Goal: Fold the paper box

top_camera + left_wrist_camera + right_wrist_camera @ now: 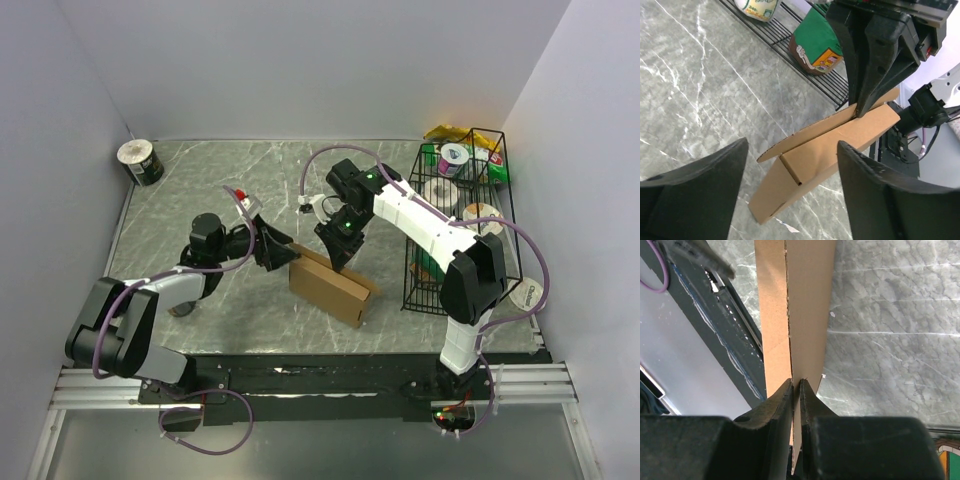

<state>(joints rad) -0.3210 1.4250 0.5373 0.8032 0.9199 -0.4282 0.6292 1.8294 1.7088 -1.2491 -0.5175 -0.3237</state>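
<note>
The right pincer [341, 258] clamps a thin flap of the paper box [335, 285], mid-way across the table [200, 195]. The left pincer [278, 254], jaws spread, holds nothing beside its left end. Folding looks partway done: the top flap is unclosed.

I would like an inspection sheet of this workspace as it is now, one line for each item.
Surface: grey marble-patterned table, no damage seen.
Job's things: plain brown cardboard paper box, partly folded, mid-table.
Clutter: black wire basket at the right, holding tape rolls and a green packet; dark roll in the far left corner.
Tools: left tool open, close to one end of the box; right tool shut on a box flap.
Cables: purple cables looped along both arms.
Surroundings: plain pale walls; nothing else seen.
</note>
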